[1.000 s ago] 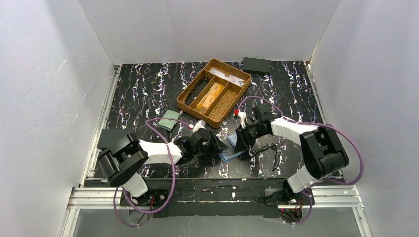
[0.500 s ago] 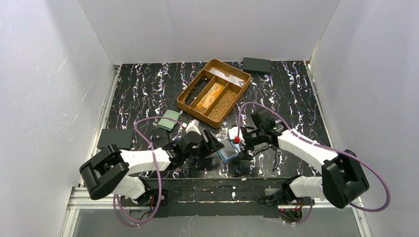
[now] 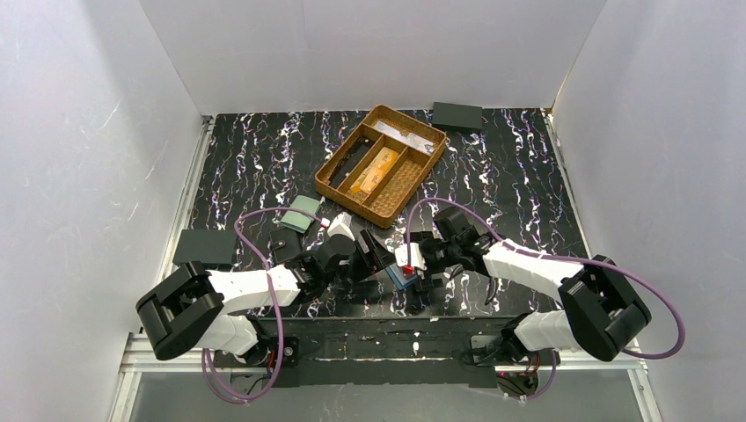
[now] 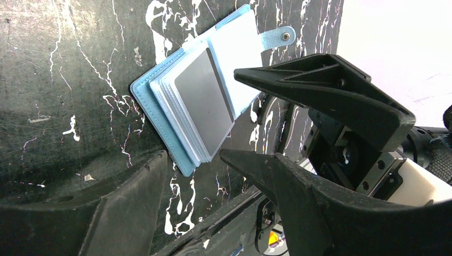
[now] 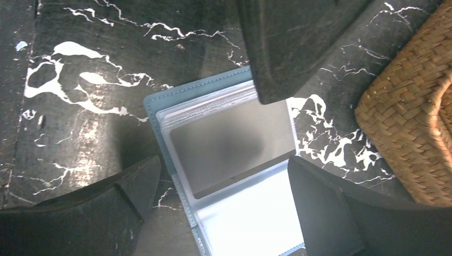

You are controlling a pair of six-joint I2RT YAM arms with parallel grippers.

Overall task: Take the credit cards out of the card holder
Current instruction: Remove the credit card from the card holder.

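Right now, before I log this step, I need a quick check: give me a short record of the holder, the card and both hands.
holder: open, flat on the table, between the two hands
card: grey, in the top clear sleeve, not out
left hand: open, low at one corner of the holder
right hand: open, over the holder
contact: cannot tell
basket: beside the holder, apart from it

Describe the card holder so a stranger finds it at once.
On the near side of the wicker basket, the card holder lies between the left gripper and right gripper. Unlike the pale green wallet, it is light blue, open, with a snap tab.
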